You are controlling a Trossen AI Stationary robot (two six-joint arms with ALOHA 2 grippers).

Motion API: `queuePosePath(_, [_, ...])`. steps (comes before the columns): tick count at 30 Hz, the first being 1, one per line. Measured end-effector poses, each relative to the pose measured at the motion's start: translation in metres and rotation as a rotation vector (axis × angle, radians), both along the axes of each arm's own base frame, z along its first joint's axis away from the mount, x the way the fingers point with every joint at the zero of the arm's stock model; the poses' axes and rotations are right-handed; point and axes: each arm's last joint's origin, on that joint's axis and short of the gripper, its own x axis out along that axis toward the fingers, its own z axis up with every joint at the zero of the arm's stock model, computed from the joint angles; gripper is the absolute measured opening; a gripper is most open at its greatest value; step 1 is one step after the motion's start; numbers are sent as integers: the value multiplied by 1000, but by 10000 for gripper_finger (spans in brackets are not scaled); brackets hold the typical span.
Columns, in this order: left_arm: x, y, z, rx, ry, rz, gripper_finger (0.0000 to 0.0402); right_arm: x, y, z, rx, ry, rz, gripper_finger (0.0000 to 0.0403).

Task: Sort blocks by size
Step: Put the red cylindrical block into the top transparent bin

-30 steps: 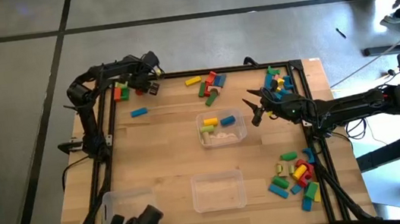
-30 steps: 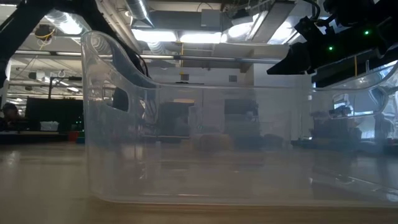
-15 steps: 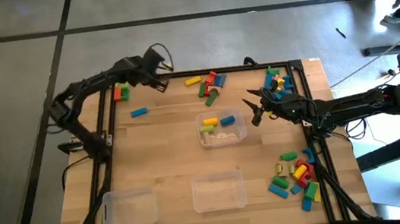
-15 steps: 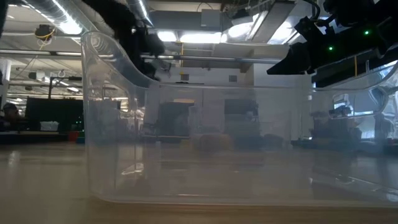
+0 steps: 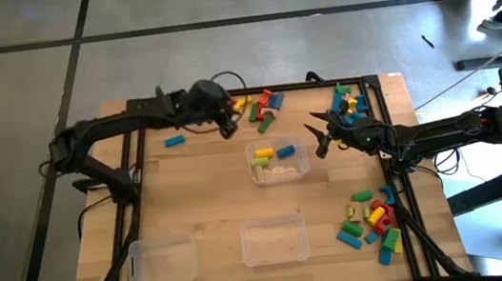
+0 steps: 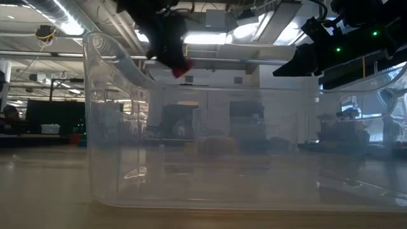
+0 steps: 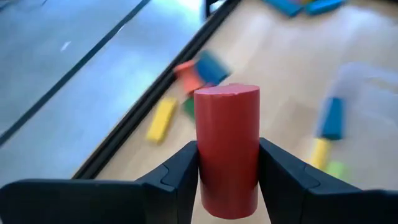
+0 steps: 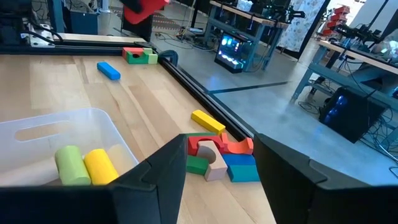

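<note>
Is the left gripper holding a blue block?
No, the left gripper is clamped on a red cylinder block, standing upright between its fingers.

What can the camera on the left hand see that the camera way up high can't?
Only the left wrist view shows the left gripper clamped on a red cylinder block, one finger on each side.

Only the high view shows the whole table: three clear trays, one holding a few blocks, two nearer ones with nothing visible inside, block piles near the right edge, and the right gripper hovering open beside the tray with blocks.

Both show a yellow block by the table's dark rail, and that tray's blue block.
</note>
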Motion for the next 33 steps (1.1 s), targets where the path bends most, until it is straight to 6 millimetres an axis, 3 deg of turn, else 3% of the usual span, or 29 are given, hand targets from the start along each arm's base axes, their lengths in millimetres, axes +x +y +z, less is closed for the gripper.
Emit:
queuePosePath(10, [27,-46,-15,71,-180,-258,138,0,0,0,0,0,0,186])
queuePosePath(19, [39,-71,-57,112,-344,-372,138,0,0,0,0,0,0,186])
queuePosePath(33, [62,-86,-121,70,-185,-466,138,0,0,0,0,-1,1,186])
